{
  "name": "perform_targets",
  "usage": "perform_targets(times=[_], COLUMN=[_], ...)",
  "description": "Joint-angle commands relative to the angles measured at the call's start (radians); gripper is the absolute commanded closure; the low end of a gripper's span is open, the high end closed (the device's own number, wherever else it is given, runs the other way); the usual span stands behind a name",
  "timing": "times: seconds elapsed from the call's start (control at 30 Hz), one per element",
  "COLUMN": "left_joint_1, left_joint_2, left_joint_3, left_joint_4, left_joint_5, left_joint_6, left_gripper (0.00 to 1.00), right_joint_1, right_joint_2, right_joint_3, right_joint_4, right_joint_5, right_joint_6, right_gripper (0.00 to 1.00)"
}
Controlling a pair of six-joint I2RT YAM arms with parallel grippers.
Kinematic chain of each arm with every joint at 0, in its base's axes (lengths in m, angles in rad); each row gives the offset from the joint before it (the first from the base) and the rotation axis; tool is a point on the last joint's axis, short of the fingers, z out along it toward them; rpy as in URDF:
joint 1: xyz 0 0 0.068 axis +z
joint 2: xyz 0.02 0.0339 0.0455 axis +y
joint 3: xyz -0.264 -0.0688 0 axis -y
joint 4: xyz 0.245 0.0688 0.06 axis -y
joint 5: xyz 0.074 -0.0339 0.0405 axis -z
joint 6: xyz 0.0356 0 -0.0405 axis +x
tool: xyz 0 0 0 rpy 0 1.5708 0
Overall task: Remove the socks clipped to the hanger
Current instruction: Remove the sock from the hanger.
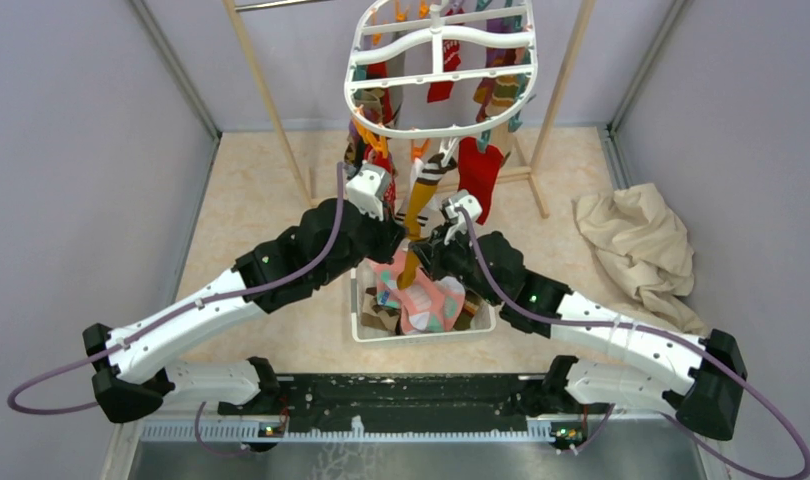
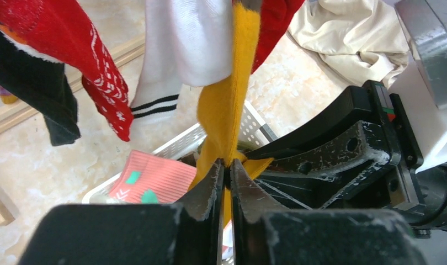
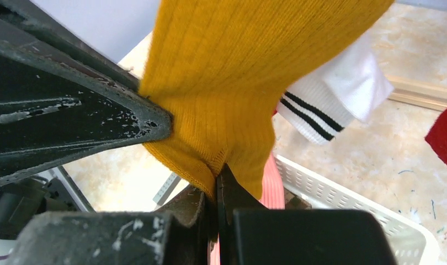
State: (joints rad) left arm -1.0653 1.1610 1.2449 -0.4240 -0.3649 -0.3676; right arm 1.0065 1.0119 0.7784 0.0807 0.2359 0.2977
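Note:
The white oval hanger (image 1: 441, 70) hangs at the top centre with several socks clipped under it. A mustard-yellow sock (image 1: 418, 212) dangles from it over the basket. My left gripper (image 1: 397, 236) is shut on this yellow sock (image 2: 224, 110) low down, with fabric pinched between the jaws (image 2: 227, 165). My right gripper (image 1: 428, 250) is shut on the same yellow sock (image 3: 238, 66) at its side edge, right beside the left one. A red sock (image 1: 478, 175) and a white sock with black stripes (image 2: 171, 55) hang close behind.
A white slotted basket (image 1: 357, 310) on the floor below holds a pink sock (image 1: 421, 300) and others. The wooden rack's poles (image 1: 266, 100) flank the hanger. A beige cloth (image 1: 636, 245) lies at the right. Grey walls close both sides.

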Motion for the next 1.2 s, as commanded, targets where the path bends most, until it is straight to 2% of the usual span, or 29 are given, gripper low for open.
perform_targets(times=[0.0,0.07,0.13,0.37,0.63,0.77,1.17], left_joint_1=[-0.006,-0.007,-0.004,-0.004,0.027,0.076,0.130], left_joint_2=[-0.001,0.007,0.021,0.103,0.219,0.225,0.214], left_joint_3=[0.006,0.020,0.053,0.227,0.397,0.402,0.369], left_joint_4=[0.031,0.026,0.020,0.023,0.022,0.028,0.033], left_joint_5=[0.007,-0.003,-0.014,-0.008,-0.005,0.033,0.018], left_joint_6=[0.001,0.011,0.025,0.073,0.123,0.104,0.085], left_gripper=[0.77,0.61,0.54,0.45,0.41,0.40,0.43], right_joint_1=[0.010,0.009,0.009,0.010,0.009,0.010,0.009], right_joint_2=[-0.066,-0.077,-0.083,-0.087,-0.093,-0.096,-0.086], right_joint_3=[-0.021,-0.030,-0.036,-0.057,-0.084,-0.092,-0.082], right_joint_4=[0.008,-0.001,-0.009,-0.014,-0.040,-0.054,-0.043], right_joint_5=[0.032,0.033,0.034,0.032,0.073,0.096,0.089], right_joint_6=[0.017,0.017,0.013,0.013,0.002,-0.004,-0.016], right_gripper=[1.00,1.00,1.00,1.00,1.00,1.00,1.00])
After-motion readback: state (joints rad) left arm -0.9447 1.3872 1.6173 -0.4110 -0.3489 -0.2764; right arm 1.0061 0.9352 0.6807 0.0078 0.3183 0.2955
